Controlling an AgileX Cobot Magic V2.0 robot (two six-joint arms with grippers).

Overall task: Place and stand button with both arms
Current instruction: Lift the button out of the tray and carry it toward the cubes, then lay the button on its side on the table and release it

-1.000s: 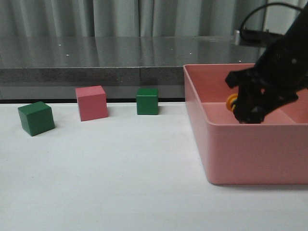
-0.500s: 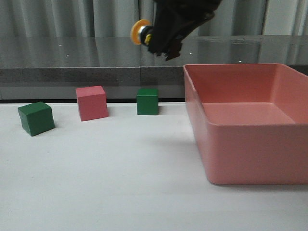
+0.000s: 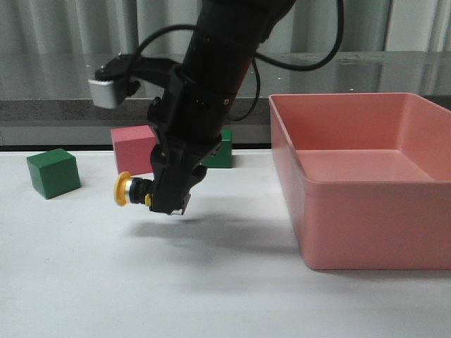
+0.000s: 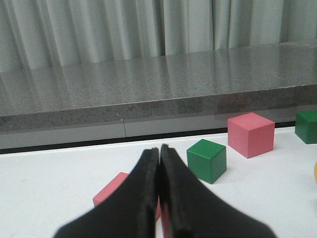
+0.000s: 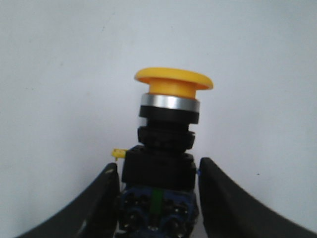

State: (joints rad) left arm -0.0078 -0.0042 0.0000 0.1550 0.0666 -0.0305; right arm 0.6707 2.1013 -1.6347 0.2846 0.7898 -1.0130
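The button (image 3: 131,190) has a yellow cap, a black body and a blue base. My right gripper (image 3: 169,201) is shut on its base and holds it sideways, cap to the left, just above the white table (image 3: 106,282), in front of the pink cube (image 3: 132,146). In the right wrist view the button (image 5: 168,124) sticks out between the fingers of the right gripper (image 5: 158,167). My left gripper (image 4: 159,148) is shut and empty, well above the table; it does not show in the front view.
A large pink bin (image 3: 366,211) stands at the right. A green cube (image 3: 53,172) sits at the left; another green cube (image 3: 220,149) is partly behind my right arm. The left wrist view shows a green cube (image 4: 207,159), a pink cube (image 4: 251,134) and another pink cube (image 4: 111,194) behind the fingers.
My right arm lifted the button out of the pink bin, carried it left over the table, and lowered it to just above the surface in front of the pink cube.
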